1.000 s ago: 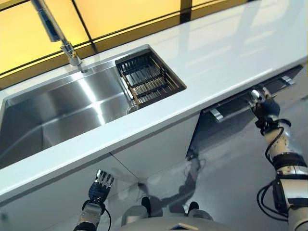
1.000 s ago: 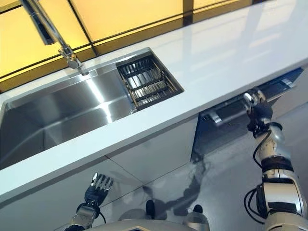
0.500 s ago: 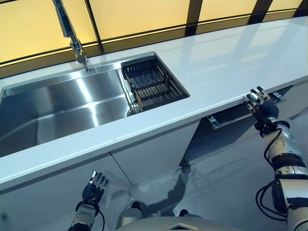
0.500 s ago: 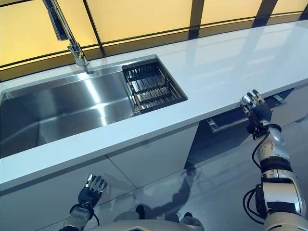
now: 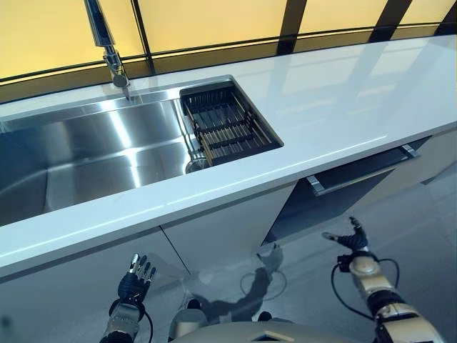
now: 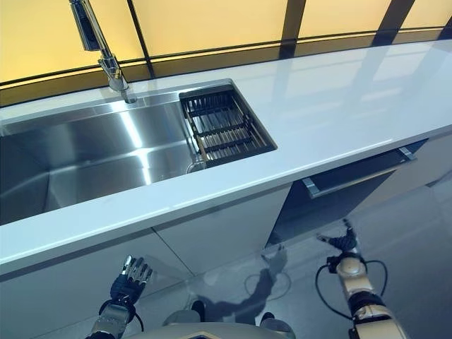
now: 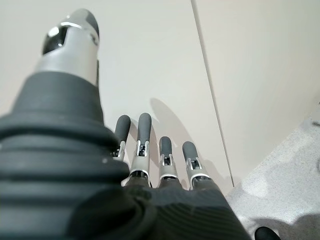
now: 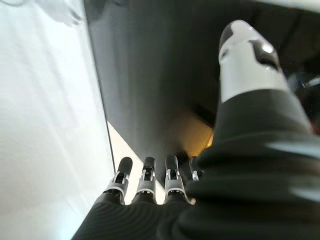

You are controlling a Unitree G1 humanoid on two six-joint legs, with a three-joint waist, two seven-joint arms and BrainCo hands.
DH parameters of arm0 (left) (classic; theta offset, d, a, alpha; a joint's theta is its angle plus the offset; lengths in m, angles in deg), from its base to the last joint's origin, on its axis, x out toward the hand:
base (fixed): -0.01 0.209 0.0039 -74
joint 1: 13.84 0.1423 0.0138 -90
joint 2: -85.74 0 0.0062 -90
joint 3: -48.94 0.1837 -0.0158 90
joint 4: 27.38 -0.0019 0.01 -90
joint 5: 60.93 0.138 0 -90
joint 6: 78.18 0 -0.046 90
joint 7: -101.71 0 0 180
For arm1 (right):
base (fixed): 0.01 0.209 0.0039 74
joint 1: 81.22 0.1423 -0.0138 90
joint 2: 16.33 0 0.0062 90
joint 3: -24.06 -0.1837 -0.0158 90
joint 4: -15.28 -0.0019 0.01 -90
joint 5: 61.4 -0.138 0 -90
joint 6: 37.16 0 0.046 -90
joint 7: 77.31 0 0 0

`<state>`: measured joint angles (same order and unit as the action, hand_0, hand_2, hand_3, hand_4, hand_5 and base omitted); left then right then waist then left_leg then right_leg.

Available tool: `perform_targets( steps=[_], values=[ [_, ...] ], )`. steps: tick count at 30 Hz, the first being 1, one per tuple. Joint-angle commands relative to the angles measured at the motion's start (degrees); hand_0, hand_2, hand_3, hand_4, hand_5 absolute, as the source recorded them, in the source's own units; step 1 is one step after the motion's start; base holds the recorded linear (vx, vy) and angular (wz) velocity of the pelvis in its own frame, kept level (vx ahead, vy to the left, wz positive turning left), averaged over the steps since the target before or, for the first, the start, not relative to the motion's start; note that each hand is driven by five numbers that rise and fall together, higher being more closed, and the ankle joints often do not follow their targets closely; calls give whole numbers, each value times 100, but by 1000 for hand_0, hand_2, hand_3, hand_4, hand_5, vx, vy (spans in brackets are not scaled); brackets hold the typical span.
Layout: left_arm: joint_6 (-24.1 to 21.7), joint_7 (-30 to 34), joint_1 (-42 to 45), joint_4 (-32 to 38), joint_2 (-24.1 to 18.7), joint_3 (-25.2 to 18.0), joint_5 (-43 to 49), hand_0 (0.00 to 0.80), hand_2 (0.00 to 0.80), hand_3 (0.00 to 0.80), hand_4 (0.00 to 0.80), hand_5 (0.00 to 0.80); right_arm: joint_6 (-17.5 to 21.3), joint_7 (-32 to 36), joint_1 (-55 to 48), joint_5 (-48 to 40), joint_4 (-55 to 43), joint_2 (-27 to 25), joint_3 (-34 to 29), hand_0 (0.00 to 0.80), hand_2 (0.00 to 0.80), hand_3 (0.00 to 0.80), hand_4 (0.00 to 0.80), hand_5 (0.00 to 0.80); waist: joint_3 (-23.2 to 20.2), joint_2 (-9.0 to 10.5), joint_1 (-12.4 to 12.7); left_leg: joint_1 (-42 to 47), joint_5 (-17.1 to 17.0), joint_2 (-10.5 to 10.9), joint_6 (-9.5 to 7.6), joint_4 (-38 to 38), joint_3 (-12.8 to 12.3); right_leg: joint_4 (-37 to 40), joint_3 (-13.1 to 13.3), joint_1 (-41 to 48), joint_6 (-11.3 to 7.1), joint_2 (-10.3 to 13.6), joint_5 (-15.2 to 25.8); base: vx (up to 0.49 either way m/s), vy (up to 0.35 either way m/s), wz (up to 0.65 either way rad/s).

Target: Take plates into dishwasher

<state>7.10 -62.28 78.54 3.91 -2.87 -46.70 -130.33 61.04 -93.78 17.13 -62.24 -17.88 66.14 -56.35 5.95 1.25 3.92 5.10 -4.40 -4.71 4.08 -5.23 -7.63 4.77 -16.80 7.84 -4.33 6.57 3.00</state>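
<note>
No plates show in any view. Under the white counter at the right, the dishwasher door (image 5: 323, 206) is shut, with its silver handle bar (image 5: 361, 174) along the top edge. My right hand (image 5: 350, 240) hangs low in front of the door, well below the handle, fingers straight and holding nothing. In the right wrist view its fingers (image 8: 145, 178) point at the dark door face. My left hand (image 5: 135, 274) hangs open by the white cabinet fronts at the lower left, and its fingers (image 7: 166, 152) are straight in the left wrist view.
A steel sink (image 5: 86, 153) is set in the white counter (image 5: 343, 93), with a dark dish rack (image 5: 225, 125) in its right end and a tall faucet (image 5: 107, 44) behind. White cabinet doors (image 5: 221, 229) run below the counter.
My right hand has left the dishwasher handle and dropped low in front of the door. The camera has turned, shifting the whole scene. The left hand stays hanging.
</note>
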Motion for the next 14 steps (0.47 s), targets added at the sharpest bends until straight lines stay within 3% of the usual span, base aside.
perform_targets(
  steps=[1,8,14],
  values=[
    [-259,181,-580,-81,40,215,56,0,0,0,0,0,98,131,304,245,213,83,301,0,0,0,0,0,-83,-21,90,170,421,394,-363,23,-245,-504,346,-23,-77,19,-131,0,0,0],
    [-273,262,-694,-569,167,383,224,0,0,0,0,0,-72,392,154,548,564,646,885,0,0,0,0,0,-162,3,176,134,369,438,-384,23,-100,-503,278,2,-79,51,-91,38,35,12],
    [-208,335,-695,-836,322,369,307,0,0,0,0,0,-198,533,-6,610,791,910,960,0,0,0,0,0,-218,0,198,137,345,463,-401,23,-41,-535,248,7,-88,74,-70,46,36,8]
  ],
)
